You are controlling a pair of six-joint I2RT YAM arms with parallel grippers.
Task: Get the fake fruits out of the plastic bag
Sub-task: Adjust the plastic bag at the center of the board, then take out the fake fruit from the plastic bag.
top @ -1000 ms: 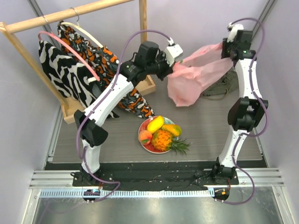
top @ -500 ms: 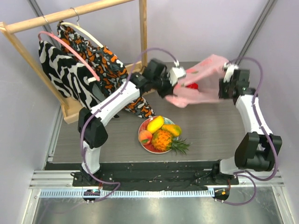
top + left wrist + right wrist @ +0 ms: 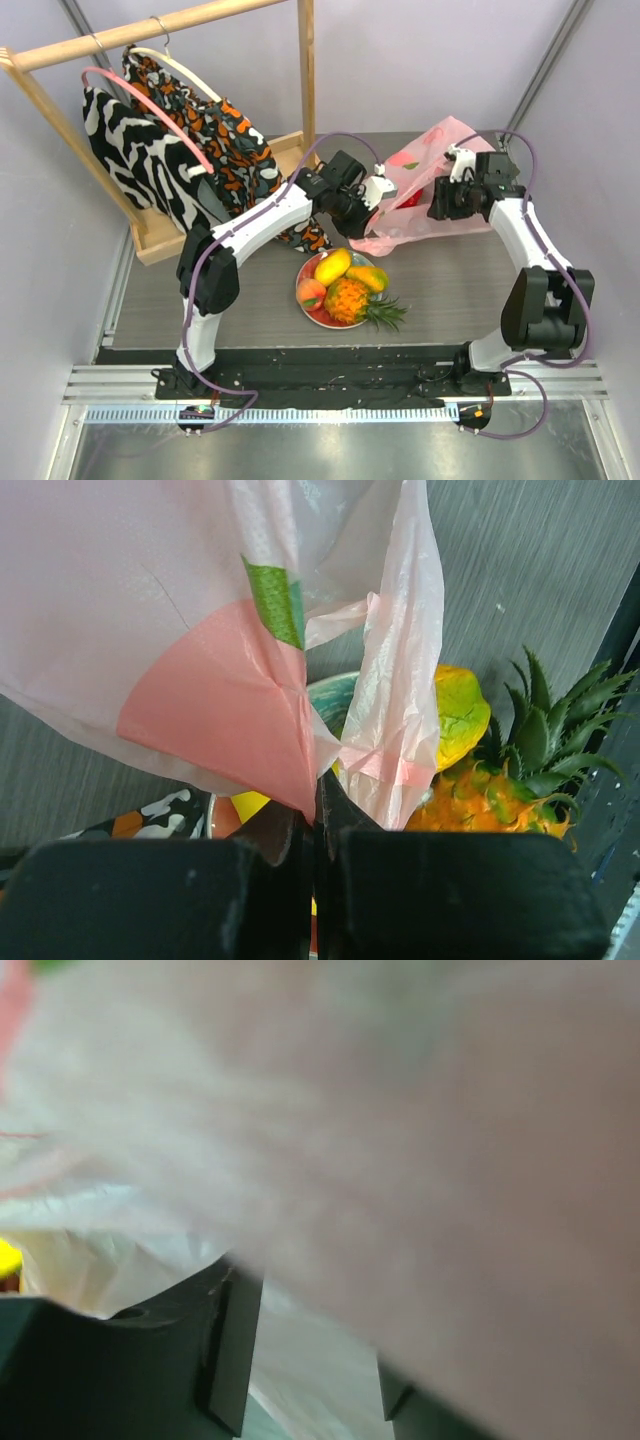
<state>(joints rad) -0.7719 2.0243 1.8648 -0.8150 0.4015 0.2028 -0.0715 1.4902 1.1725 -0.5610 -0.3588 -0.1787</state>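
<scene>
On the grey table (image 3: 250, 300), in front of the wooden clothes rail (image 3: 160, 25), the pink plastic bag (image 3: 432, 150) hangs stretched between the two arms toward the far right, its lower corner drooping just beyond the plate (image 3: 312, 314). Four of the fake fruits (image 3: 345, 285) lie heaped on that plate, near the left gripper and below it: the pineapple (image 3: 350, 298) with its green crown toward the near edge, the mango (image 3: 332, 266), a peach-coloured piece (image 3: 311, 292) and a yellow-green piece (image 3: 368, 277). A red piece (image 3: 408, 198) shows through the film, inside the bag between the two grippers. The left gripper (image 3: 318, 780) is clamped tight on a gathered fold of the bag. The right gripper (image 3: 310, 1350) is pushed up against the bag's other side, its fingers (image 3: 232, 1345) apart and blurred film lying loosely across the gap.
</scene>
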